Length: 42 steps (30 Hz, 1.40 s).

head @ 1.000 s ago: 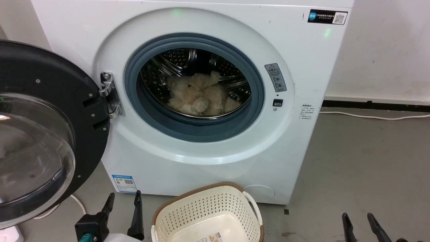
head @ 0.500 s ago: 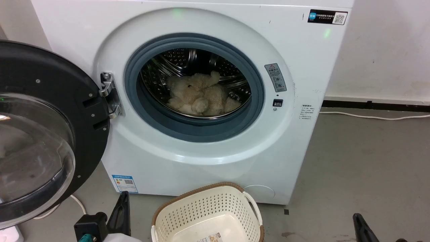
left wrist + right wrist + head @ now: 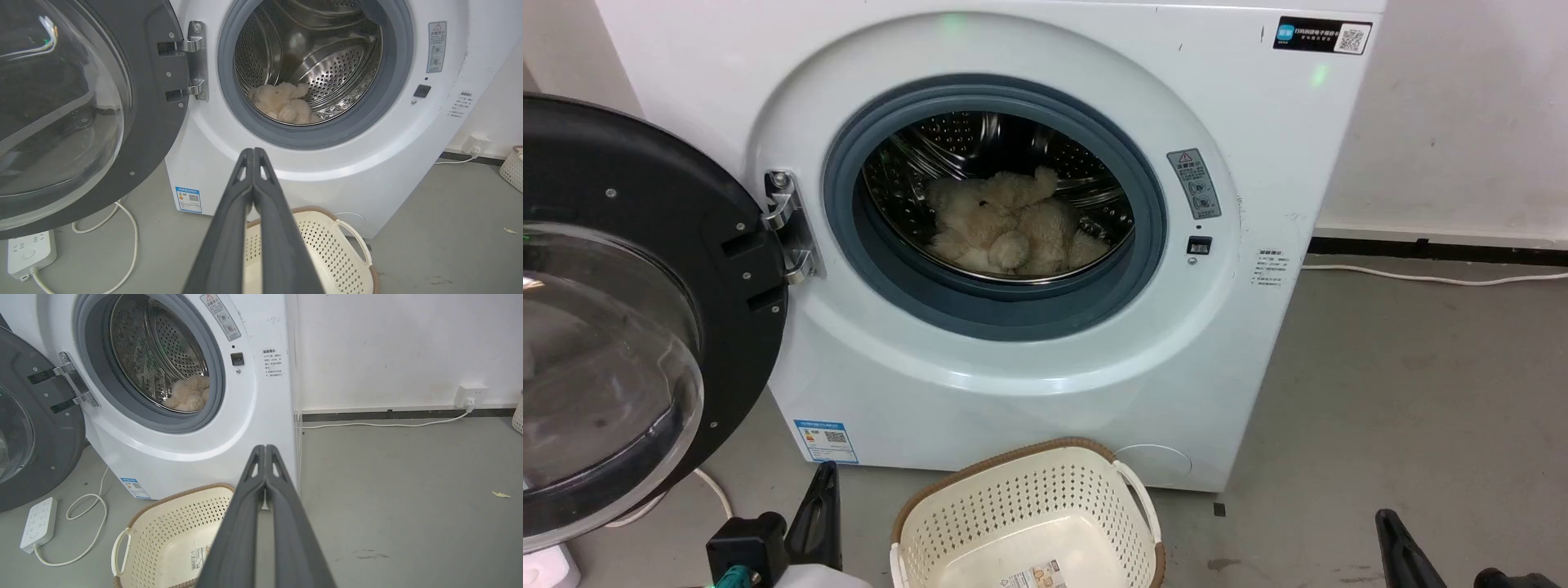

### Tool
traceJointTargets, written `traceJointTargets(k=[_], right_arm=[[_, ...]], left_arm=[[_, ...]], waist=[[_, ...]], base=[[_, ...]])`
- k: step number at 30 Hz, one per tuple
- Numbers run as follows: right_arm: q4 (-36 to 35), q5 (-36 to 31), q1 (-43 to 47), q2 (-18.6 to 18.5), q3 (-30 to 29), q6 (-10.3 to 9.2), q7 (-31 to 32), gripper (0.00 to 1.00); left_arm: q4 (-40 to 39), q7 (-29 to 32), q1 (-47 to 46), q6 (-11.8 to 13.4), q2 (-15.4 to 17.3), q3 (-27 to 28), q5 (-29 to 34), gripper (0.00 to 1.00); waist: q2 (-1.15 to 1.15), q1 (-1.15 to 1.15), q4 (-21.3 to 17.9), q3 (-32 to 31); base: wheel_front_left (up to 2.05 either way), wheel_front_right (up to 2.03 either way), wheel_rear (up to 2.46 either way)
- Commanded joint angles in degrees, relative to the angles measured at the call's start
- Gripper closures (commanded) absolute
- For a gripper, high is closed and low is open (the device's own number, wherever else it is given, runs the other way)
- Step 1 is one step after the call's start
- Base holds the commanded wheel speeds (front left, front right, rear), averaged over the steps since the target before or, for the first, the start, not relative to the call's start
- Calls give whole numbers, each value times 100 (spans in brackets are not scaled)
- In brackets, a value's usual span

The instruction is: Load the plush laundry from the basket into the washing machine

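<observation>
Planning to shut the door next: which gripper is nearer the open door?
Left. The left gripper is low beside the door; the right gripper is far off, past the basket.

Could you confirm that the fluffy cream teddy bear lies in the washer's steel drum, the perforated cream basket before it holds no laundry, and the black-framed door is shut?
Not quite: the head view shows the black-framed clear domed door swung wide open. The fluffy cream-beige teddy bear does lie in the shiny perforated steel drum, and the cream-white perforated plastic basket holds no laundry.
</observation>
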Motion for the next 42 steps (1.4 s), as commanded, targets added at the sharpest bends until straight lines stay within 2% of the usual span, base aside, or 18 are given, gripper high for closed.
traceJointTargets(k=[1, 42], right_arm=[[16, -55, -93, -1, 17, 1, 24, 100], [122, -495, -652, -5, 130, 2, 281, 100]], left_arm=[[-22, 20, -53, -35, -45, 50, 76, 100], [-100, 287, -219, -421, -437, 486, 826, 100]], waist=[[0, 0, -1, 6], [0, 0, -34, 197]], base=[[0, 0, 0], [0, 0, 0]])
